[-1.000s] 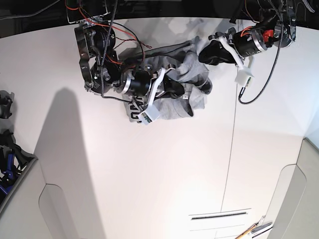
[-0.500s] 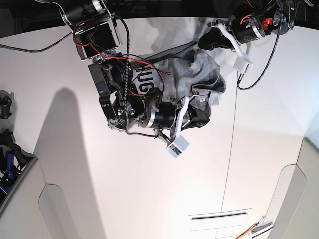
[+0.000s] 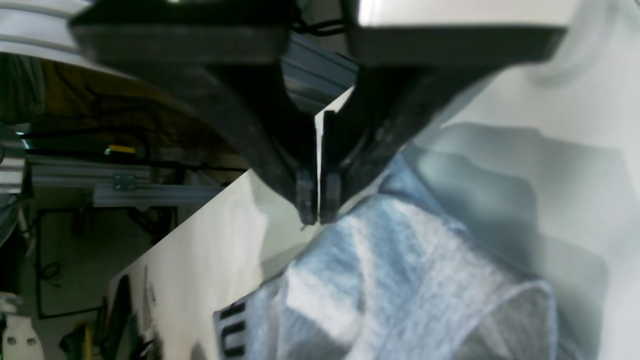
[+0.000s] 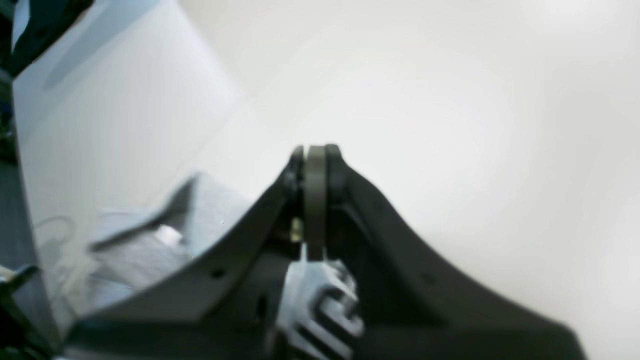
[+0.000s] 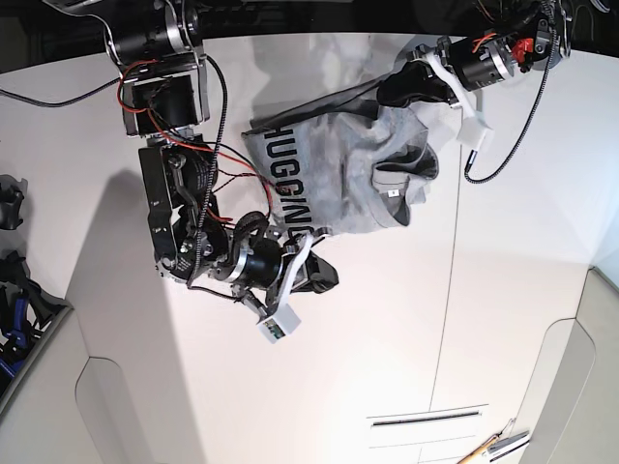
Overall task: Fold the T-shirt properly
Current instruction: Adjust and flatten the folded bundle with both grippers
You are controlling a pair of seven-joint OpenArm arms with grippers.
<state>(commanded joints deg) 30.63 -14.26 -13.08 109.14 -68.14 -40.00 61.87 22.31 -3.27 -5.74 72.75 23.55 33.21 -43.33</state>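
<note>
The heather-grey T-shirt [image 5: 338,174] lies bunched at the far middle of the white table [image 5: 319,387], its black "HUGGING" lettering facing up. My right gripper [image 5: 329,278] is at the shirt's near edge and shut just off it. In the right wrist view no cloth sits between the closed fingertips [image 4: 315,152], with lettered T-shirt [image 4: 320,300] fabric behind them. My left gripper [image 5: 390,92] is shut at the far right corner. In its wrist view the fingertips [image 3: 317,212] meet just above the T-shirt [image 3: 410,280].
Dark tools [image 5: 10,208] and a grey bin [image 5: 24,333] sit at the left edge. A pencil and small tools [image 5: 498,445] lie at the near right by a slot [image 5: 426,418]. A loose connector [image 5: 479,135] dangles from the left arm's cable.
My right gripper has travelled toward the near side, off the cloth, so the lettering shows. The left gripper has stayed about where it was, still at its corner.
</note>
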